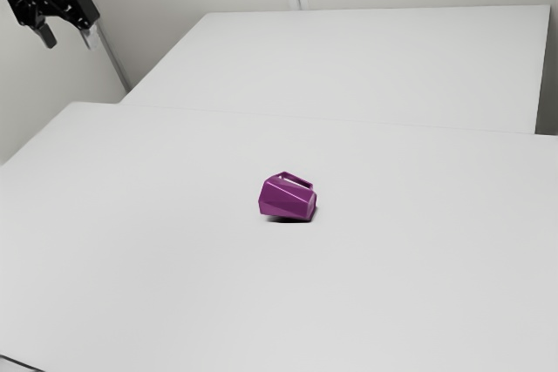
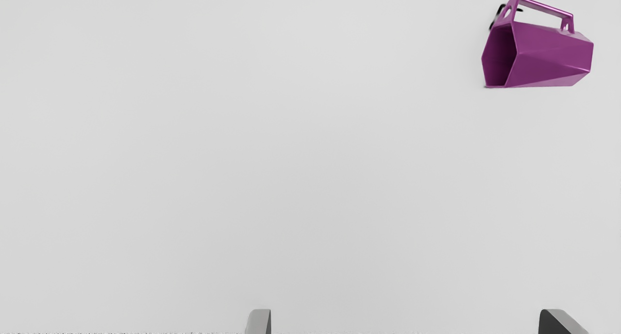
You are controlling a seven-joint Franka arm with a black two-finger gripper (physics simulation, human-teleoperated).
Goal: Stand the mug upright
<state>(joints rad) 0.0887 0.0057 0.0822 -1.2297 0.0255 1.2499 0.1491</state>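
The black two-finger claw (image 1: 69, 39) hangs high toward the exterior view's upper left, well apart from anything it could grip. Its fingers (image 2: 260, 323) stand wide with nothing between them, a spread that I take to suit receiving a mug's body or handle.

Outward from there, a broad, smooth white bench (image 1: 157, 259) runs flat beneath, giving the mug plain support. On it, near the middle of the exterior view, lies the glossy purple faceted mug (image 1: 288, 198), well apart from the claw. It rests on its side, so the task's upright pose is not what I see: its mouth (image 2: 499, 57) opens sideways rather than upward. The flat facets probably help it sit without rolling. The angular purple loop handle (image 2: 546, 8) seems to stand off the bench rather than being pinned beneath the body, which should leave it reachable.

Righting the mug calls for the claw to come over, take a firm hold of body or handle, and turn the mouth upward so the base meets the bench. A loose pinch on those slanted facets could slip, and a glancing push might merely slide it or tip it onto another face.
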